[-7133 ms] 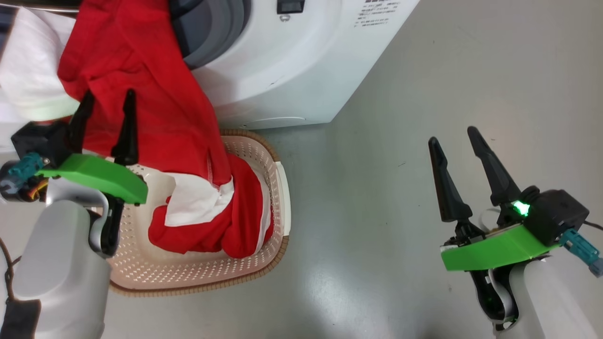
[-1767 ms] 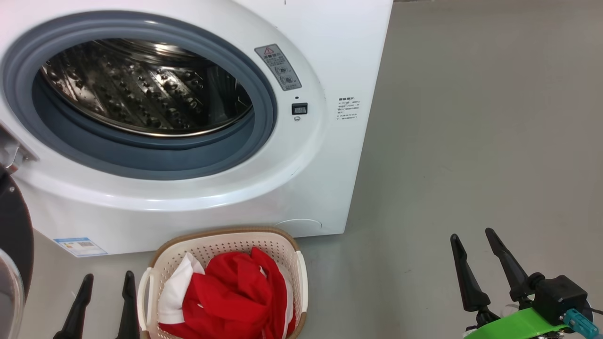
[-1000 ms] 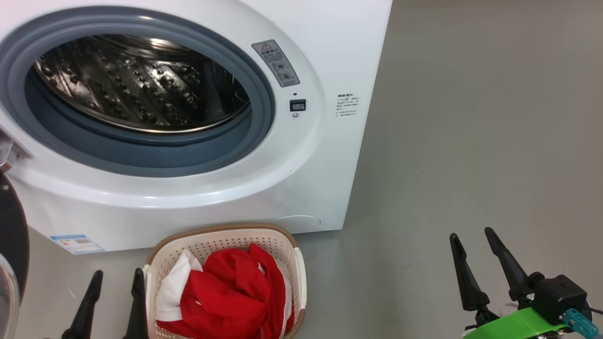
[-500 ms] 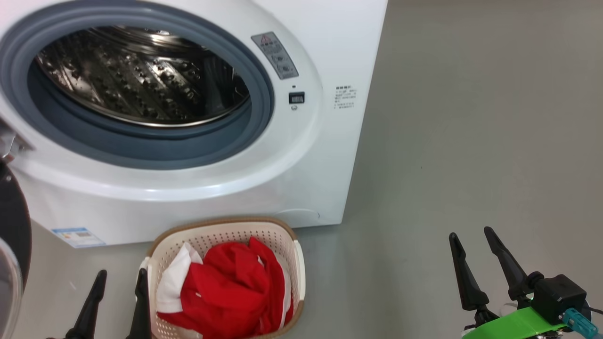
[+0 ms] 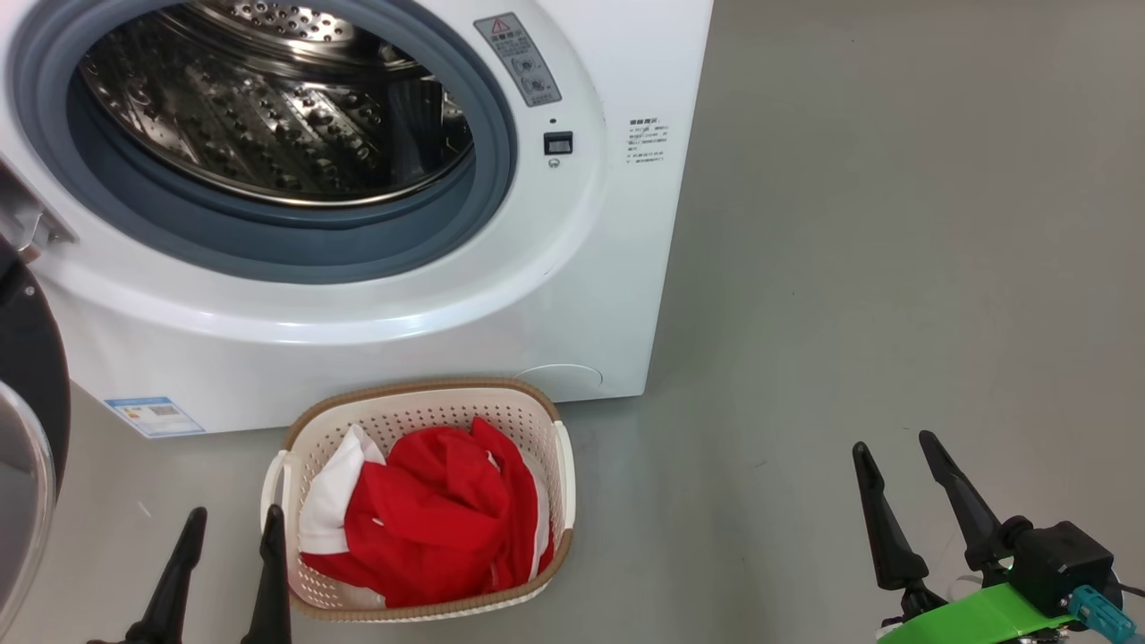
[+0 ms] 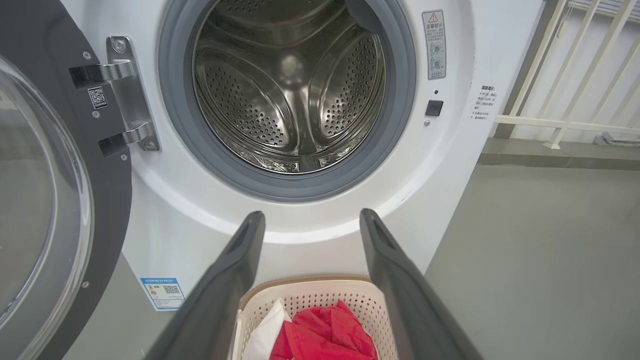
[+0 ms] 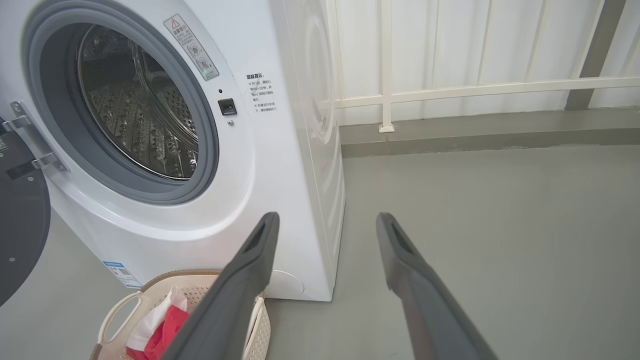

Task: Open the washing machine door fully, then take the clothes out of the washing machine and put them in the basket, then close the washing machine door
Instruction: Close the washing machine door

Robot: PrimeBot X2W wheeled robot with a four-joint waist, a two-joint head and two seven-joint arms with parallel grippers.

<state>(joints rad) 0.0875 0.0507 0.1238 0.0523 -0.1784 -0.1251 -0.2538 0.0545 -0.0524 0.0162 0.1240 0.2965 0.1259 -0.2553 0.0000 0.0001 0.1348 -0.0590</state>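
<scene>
The white washing machine [image 5: 376, 304] stands with its steel drum [image 6: 290, 85] bare of fabric. Its black-rimmed door [image 5: 27, 429] hangs swung out to the left on a metal hinge [image 6: 120, 95]. The red and white clothes [image 5: 429, 519] lie heaped in the cream basket [image 5: 562, 483] on the floor before the machine. My left gripper [image 5: 234, 523] is open, low at the basket's left side, nothing between its fingers. My right gripper [image 5: 894, 443] is open over bare floor, far right of the basket. In the left wrist view the basket [image 6: 320, 292] sits between my fingers [image 6: 240, 260].
Grey floor [image 5: 894, 224] spreads to the right of the machine. A white railing [image 7: 450, 90] and a low kerb run behind it. A blue label [image 5: 154, 414] is stuck low on the machine's front.
The head camera has tilted down and shifted, so the machine and basket sit higher and further left in the picture. Both grippers stay open; nothing was taken hold of.
</scene>
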